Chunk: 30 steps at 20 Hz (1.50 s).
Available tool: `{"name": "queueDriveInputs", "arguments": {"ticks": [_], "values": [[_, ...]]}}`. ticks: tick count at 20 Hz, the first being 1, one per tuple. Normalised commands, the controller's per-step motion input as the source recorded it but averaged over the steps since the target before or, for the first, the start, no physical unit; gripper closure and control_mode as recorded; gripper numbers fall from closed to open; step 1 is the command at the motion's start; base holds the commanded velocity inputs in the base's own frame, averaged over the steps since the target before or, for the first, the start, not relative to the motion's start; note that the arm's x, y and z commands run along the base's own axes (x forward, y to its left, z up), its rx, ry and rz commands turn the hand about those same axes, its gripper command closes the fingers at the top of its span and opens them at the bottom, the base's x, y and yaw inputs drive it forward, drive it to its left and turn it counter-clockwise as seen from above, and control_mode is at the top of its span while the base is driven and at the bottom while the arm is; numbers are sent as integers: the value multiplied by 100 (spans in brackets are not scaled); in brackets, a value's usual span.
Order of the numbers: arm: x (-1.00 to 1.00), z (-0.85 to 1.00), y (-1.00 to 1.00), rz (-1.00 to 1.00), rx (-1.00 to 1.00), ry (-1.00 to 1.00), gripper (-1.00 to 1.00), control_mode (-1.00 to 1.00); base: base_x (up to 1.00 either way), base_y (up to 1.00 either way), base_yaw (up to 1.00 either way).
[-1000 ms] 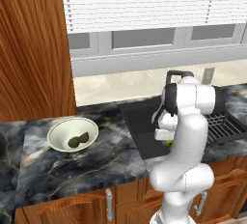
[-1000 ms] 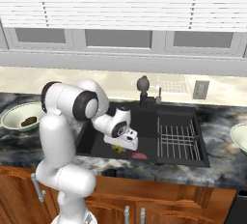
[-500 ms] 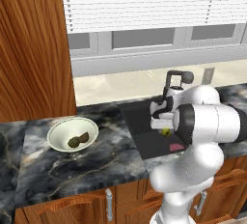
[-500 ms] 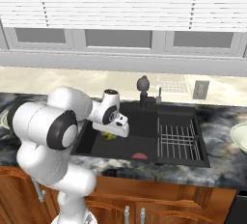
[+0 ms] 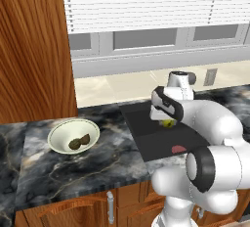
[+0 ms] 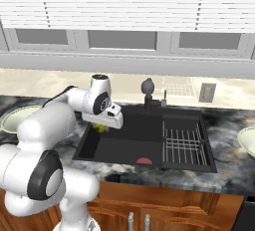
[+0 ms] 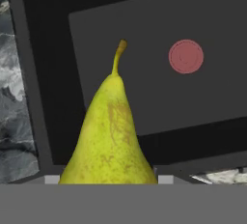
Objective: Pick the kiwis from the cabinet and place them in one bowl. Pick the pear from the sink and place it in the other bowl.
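Observation:
My gripper (image 5: 165, 117) is shut on the yellow-green pear (image 5: 169, 123), holding it above the left part of the black sink (image 5: 157, 134). In the hand view the pear (image 7: 111, 136) rises close up, stem pointing away, over the sink floor (image 7: 159, 73). From the right I see the pear (image 6: 100, 128) under the hand, near the sink's left rim (image 6: 85, 138). On the counter left of the sink, an off-white bowl (image 5: 59, 132) holds two dark kiwis (image 5: 79, 142). The other bowl (image 6: 247, 143) sits at the far right. The wood cabinet (image 5: 34, 50) stands at the left.
A flat reddish disc (image 6: 144, 161) lies on the sink floor. A grey wire rack (image 6: 183, 143) fills the sink's right half, and the black faucet (image 6: 148, 93) stands behind it. Dark marble counter (image 5: 73, 167) runs on both sides.
The arm has swung round and the hand has carried the pear up off the sink floor toward the sink's left side.

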Motion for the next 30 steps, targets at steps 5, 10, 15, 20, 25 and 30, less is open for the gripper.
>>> {"name": "queueDriveInputs", "arguments": {"ticks": [5, 10, 15, 20, 25, 30], "values": [[-26, 85, 16, 1, 0, 0, 100, -100, 0, 0, 0], [-28, 54, 0, 0, 0, -1, 100, -100, 0, 0, 0], [-38, 26, 1, 3, -1, 0, 100, -100, 0, 0, 0], [-55, 16, 3, 10, -2, 0, 100, -100, 0, 0, 0], [-54, 18, 7, 9, -3, 0, 100, -100, 0, 0, 0], [-14, 17, 13, 0, -2, 0, 100, 100, -8, 0, 0]]}}
